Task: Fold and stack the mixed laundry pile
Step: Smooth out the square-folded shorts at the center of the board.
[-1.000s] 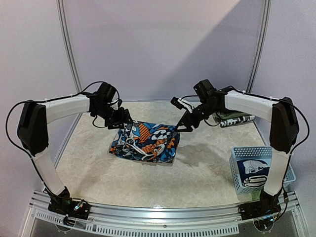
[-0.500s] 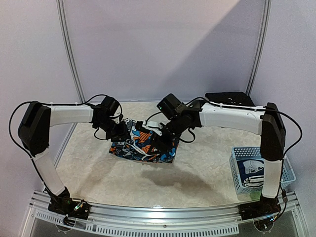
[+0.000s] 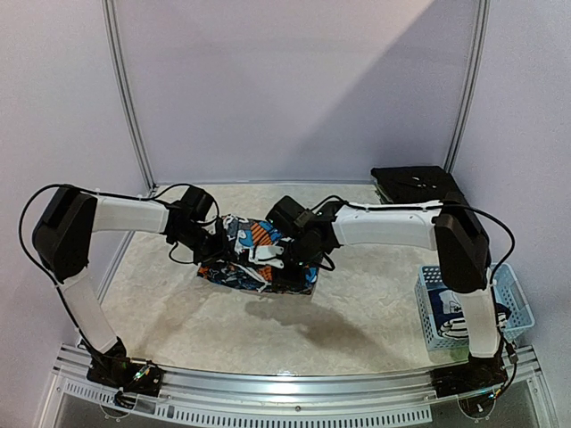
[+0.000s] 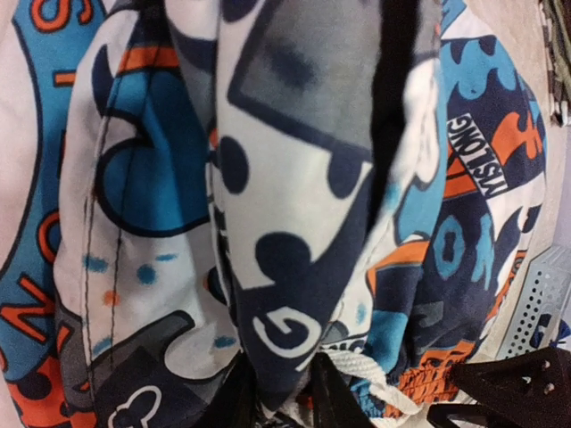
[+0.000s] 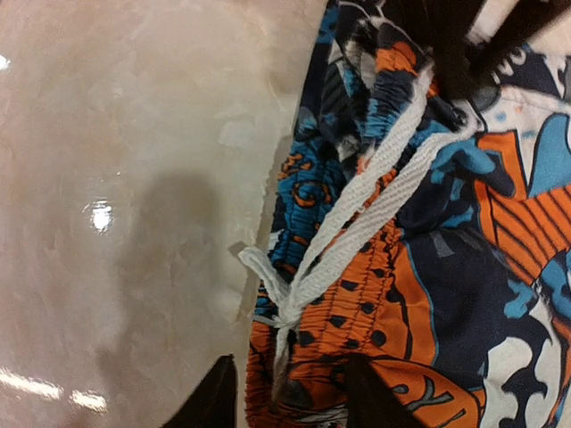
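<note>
The orange-blue-white cartoon-print garment lies bunched at mid table. My left gripper is at its left side, and in the left wrist view this gripper is shut on a raised fold of the print cloth. My right gripper is over the garment's near middle. In the right wrist view the right gripper is open and straddles the orange elastic waistband beside the knotted white drawstring; its left finger stands clear of the cloth. A large black garment lies at the back right.
A pale blue lattice basket stands at the near right and holds a black-and-white printed piece. The right arm's upright link rises just in front of it. A metal rail runs along the near edge.
The right arm swung from the back right down onto the garment's near middle. The left gripper dropped onto the left side and closed on a fold. Both jaws narrowed; the cloth is more bunched.
</note>
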{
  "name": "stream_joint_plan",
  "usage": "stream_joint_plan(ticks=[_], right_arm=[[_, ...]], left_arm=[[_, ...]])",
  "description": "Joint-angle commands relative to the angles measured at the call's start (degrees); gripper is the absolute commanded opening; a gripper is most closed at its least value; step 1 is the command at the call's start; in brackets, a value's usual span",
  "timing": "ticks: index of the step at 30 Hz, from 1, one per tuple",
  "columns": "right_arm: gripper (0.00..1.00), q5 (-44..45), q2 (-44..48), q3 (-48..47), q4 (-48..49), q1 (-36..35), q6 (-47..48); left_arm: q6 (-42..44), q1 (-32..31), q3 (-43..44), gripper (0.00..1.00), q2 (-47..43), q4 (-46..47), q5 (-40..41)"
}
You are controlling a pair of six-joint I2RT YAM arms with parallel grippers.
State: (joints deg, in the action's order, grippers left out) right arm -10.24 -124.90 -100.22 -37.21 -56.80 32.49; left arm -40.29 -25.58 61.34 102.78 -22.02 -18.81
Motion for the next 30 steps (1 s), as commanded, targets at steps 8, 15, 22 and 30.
stream_joint_plan(ticks=[8,15,22,30], right_arm=[[0.00,9.51,7.77,14.08,8.38,-0.60,0.91],[0.00,8.57,12.01,24.48,9.61,-0.61,0.00],[0.02,5.70,10.05,25.15,9.02,-0.52,-2.37],[0.36,-0.85,16.56,21.77,1.09,-0.62,-3.54]], left_arm=[[-1.83,1.22,-8.71,0.00,-6.94,5.59,0.38],[-4.90,1.08,-16.88,0.00,-8.44,10.71,-0.70],[-8.20,-0.38,-20.18,0.00,-9.86,16.35,-4.20],[-1.83,-1.53,-7.77,0.42,-22.36,-2.42,3.76]])
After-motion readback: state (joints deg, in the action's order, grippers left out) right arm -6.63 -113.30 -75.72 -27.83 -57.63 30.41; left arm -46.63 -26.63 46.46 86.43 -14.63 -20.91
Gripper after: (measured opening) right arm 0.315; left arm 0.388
